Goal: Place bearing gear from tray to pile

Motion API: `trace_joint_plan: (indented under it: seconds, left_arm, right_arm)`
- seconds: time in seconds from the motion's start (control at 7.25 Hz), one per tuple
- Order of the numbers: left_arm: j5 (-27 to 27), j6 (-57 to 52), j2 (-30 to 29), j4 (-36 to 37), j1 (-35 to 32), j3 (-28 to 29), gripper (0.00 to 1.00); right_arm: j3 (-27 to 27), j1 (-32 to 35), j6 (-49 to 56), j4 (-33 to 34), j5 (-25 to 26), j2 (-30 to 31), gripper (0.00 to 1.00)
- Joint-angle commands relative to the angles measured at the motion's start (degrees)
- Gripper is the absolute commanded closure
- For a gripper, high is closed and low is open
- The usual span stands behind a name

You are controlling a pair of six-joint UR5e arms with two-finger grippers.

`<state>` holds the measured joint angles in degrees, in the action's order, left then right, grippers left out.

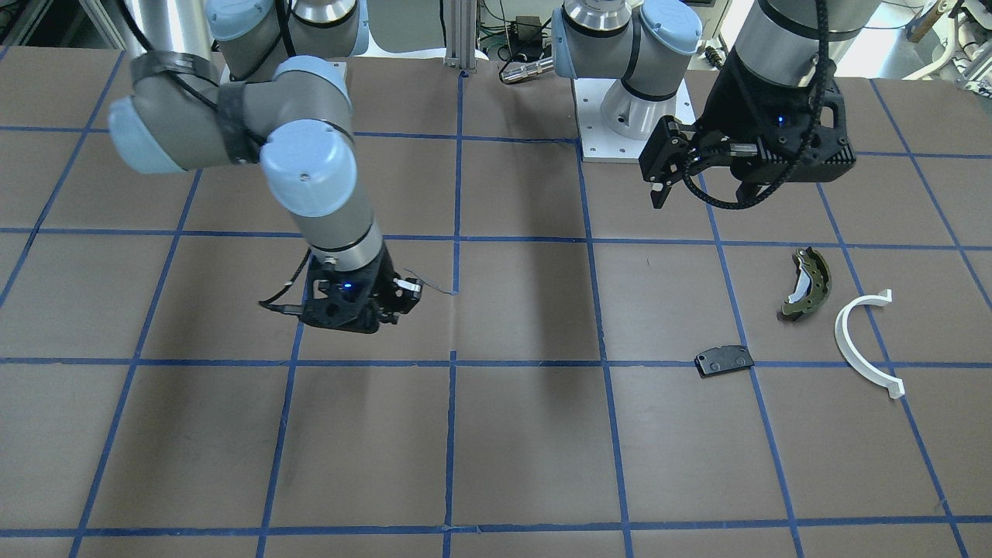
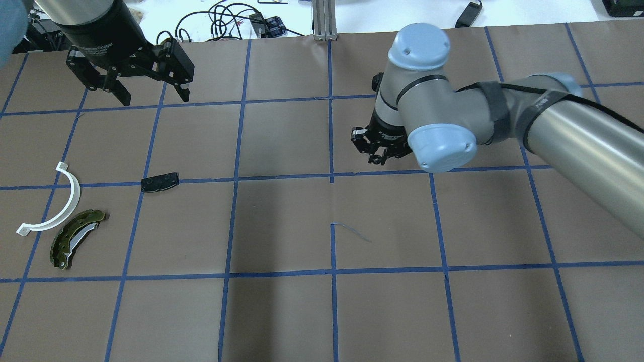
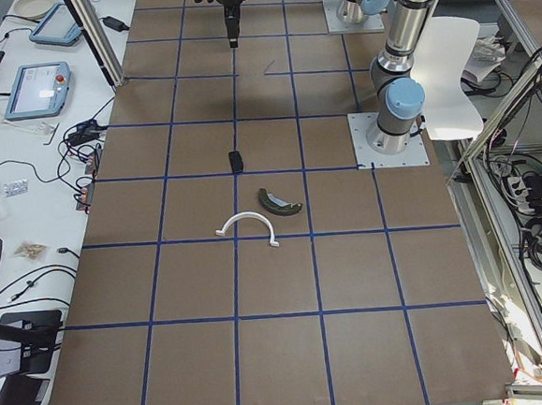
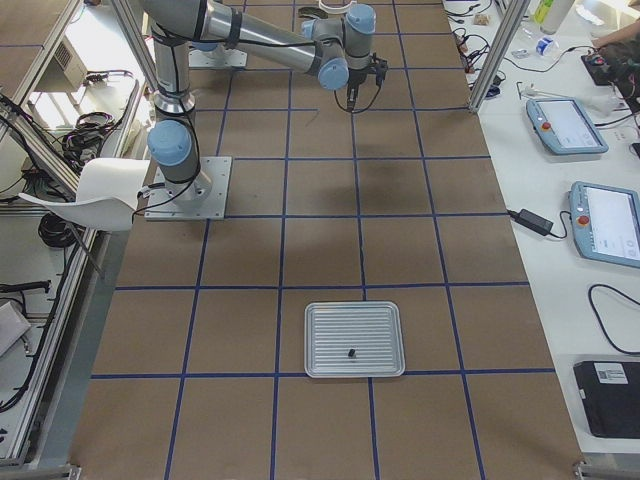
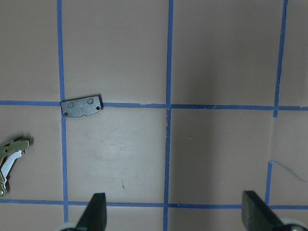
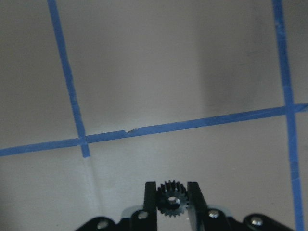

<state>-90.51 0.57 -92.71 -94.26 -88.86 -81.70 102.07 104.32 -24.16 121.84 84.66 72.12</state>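
Brown paper covers the worktop, ruled into large squares by blue tape. At its far edge stands a metal post. Beyond that is a white bench strewn with cables, and a side bench carries handheld screens.

The gear is a small black toothed wheel. The right fingers are closed narrowly on its teeth from two sides and hold it above the worktop near the middle. It is round, so it has no long side. Its bore faces the wrist camera and the wheel shows face-on.

It is well apart from the tray, a ribbed metal one lying flat at the robot's right end. It is equally far from the pile on the robot's left. There, a curved olive brake shoe lies with a white half-ring just beside it, and a flat black pad lies further out, apart from both.

The left fingers are spread wide and hold nothing. They hang high over the worktop on the pile's side.

The gear shows only in the right wrist view; in the other views the arm and fingers cover it. The tray appears in one side view alone, and a dark speck on it is too small to name. The left wrist view cuts the brake shoe at its edge.
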Motion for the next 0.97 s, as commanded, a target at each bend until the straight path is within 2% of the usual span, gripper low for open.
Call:
trace_joint_plan:
  seconds: [0.0,0.14,0.41,0.55,0.69,0.83]
  left_arm:
    - [-0.02,0.13,0.15,-0.12,0.00,-0.12,0.00]
    - [-0.02,0.14,0.07,-0.13,0.00,-0.04,0.00]
    - [0.07,0.14,0.07,-0.22,0.00,-0.12,0.00]
    - [0.07,0.14,0.07,-0.22,0.00,-0.12,0.00]
    - [0.07,0.14,0.07,-0.31,0.00,-0.21,0.00]
    - [0.07,0.14,0.07,-0.39,-0.09,-0.21,0.00]
  right_arm:
    - [0.23,8.76,-9.03,6.88,-0.11,-5.91,1.00]
    - [0.14,12.10,-11.94,9.10,-1.16,-8.29,1.00]
    - [0.23,14.42,-15.21,9.73,-2.31,-9.72,1.00]
    - [0.23,14.42,-15.22,9.73,-2.31,-9.63,0.62]
    - [0.14,14.33,-14.52,9.73,-1.79,-9.55,0.12]
    - [-0.38,14.24,-14.34,9.56,-1.61,-9.28,0.00]
